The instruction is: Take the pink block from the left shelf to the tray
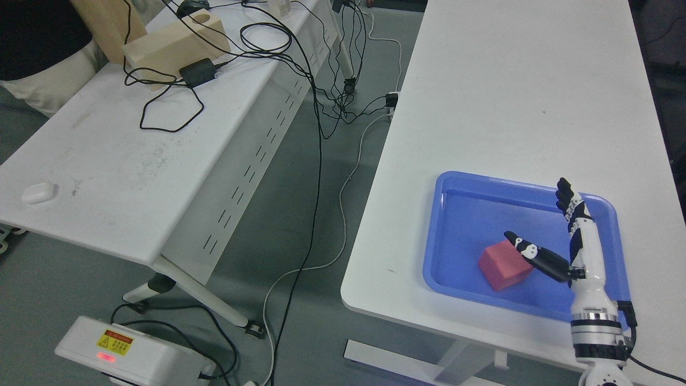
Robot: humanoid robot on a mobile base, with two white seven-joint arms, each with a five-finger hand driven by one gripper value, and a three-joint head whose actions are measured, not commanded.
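A pink block (502, 265) lies inside the blue tray (461, 193) on the white table at the right. My right hand (541, 225) hovers over the tray with its fingers spread; the thumb (528, 251) points left over the block's right edge, while the other fingers (569, 201) point up and away. The hand is open and holds nothing. Whether the thumb touches the block cannot be told. My left arm does not show.
The right white table (509, 80) stretches back from the tray. A second white table (107, 161) at the left carries wooden blocks (177, 43), a black adapter (196, 72), cables and a small white case (38, 192). Cables cross the floor gap; a white box (128, 351) sits lower left.
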